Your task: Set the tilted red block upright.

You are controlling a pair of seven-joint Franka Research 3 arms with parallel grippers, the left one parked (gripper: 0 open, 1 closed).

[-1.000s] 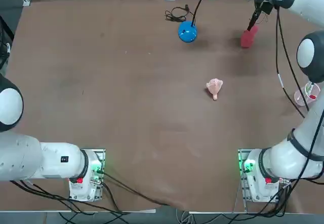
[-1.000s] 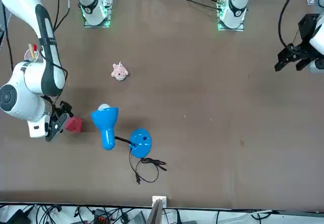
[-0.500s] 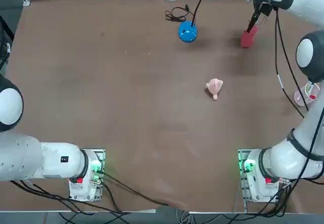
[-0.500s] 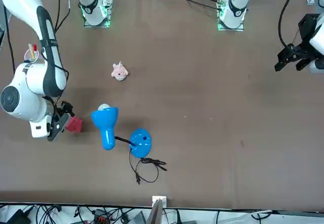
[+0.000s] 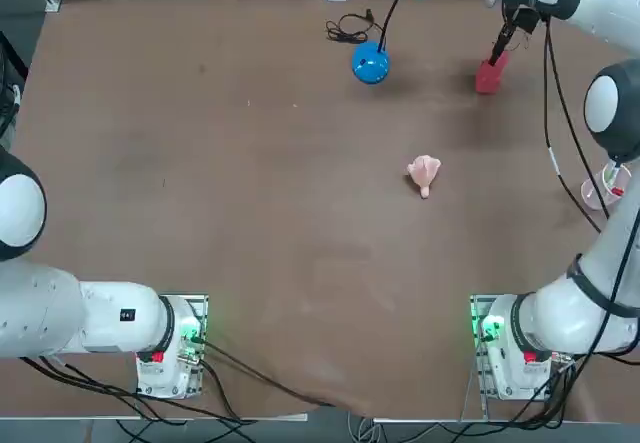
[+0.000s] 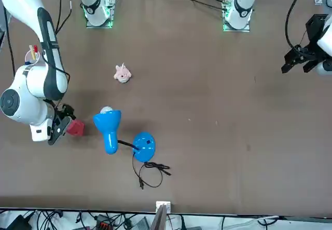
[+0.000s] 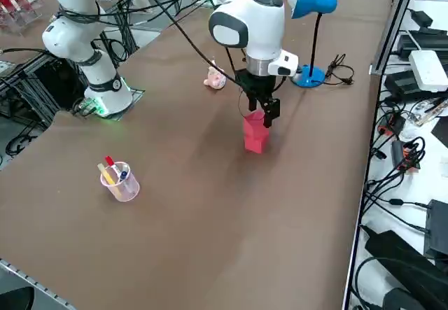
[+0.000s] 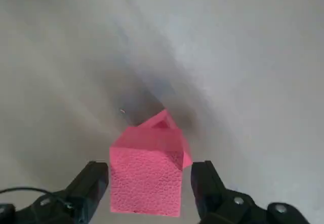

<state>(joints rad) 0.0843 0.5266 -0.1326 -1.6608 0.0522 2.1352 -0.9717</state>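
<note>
One red block (image 7: 255, 134), plain and matte, taller than wide, standing on the brown counter (image 5: 250, 163) near its far right corner. Also one blue lamp (image 6: 108, 124), one pink toy (image 5: 424, 173), one clear cup (image 7: 120, 181) of pens. Right gripper (image 8: 149, 188) directly above the block, jaws wide apart, straddling its top with a gap on either side, gripping nothing.

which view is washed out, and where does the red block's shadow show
Right wrist view: washed out, the table reads grey-white and the red block pink, a dark shadow smudge behind it, the open right pincer straddling it. Right side view: a soft shadow beside the block. Top view: colours natural, faint shadow below the block.
</note>
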